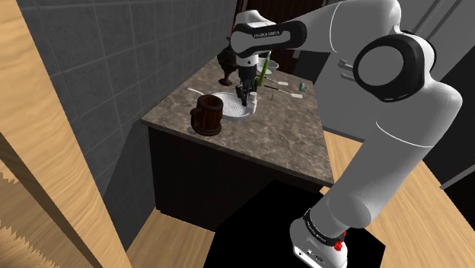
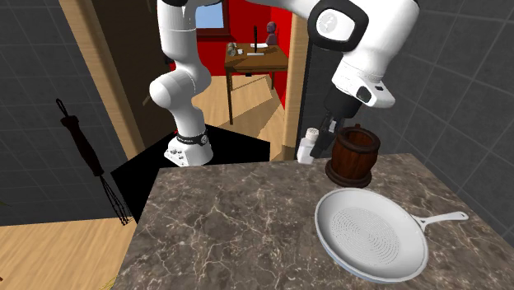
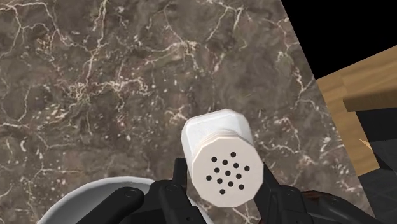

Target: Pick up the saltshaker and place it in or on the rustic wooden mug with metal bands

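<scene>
End effector (image 3: 222, 183) pinches the white saltshaker (image 3: 224, 160) (holed cap up), seemingly just beside the mug (image 2: 352, 155).

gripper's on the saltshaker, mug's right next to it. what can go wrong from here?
1. The gripper clasps the saltshaker by its body, but it may swing or slip in transit.
2. The wooden mug stands right beside the saltshaker; a low transfer could clip its rim or nudge it.
3. Both sit near the edge of the counter, so a dropped saltshaker might roll off to the floor.
</scene>
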Controlling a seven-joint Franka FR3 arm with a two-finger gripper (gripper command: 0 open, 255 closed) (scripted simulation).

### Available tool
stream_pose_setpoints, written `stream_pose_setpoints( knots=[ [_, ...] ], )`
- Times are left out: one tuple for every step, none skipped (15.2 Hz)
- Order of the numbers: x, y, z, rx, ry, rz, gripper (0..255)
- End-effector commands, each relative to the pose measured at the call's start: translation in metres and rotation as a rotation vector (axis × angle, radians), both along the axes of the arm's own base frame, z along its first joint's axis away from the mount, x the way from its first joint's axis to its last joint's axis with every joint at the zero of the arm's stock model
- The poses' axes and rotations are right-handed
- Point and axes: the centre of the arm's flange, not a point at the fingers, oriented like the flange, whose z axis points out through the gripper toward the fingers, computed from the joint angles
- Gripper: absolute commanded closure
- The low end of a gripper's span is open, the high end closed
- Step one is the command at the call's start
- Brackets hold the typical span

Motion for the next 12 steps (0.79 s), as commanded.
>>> stream_pose_setpoints(
  knots=[
    [0.0,-0.001,0.011,0.0,0.0,0.0,255],
    [0.0,-0.001,0.016,0.0,0.0,0.0,255],
    [0.0,-0.001,0.022,0.0,0.0,0.0,255],
    [0.0,-0.001,0.027,0.0,0.0,0.0,255],
    [0.0,-0.001,0.032,0.0,0.0,0.0,255],
    [0.0,-0.001,0.038,0.0,0.0,0.0,255],
    [0.0,-0.001,0.043,0.0,0.0,0.0,255],
    [0.0,-0.001,0.048,0.0,0.0,0.0,255],
    [0.0,-0.001,0.053,0.0,0.0,0.0,255],
    [0.0,-0.001,0.059,0.0,0.0,0.0,255],
    [0.0,-0.001,0.064,0.0,0.0,0.0,255],
    [0.0,-0.001,0.069,0.0,0.0,0.0,255]
  ],
)
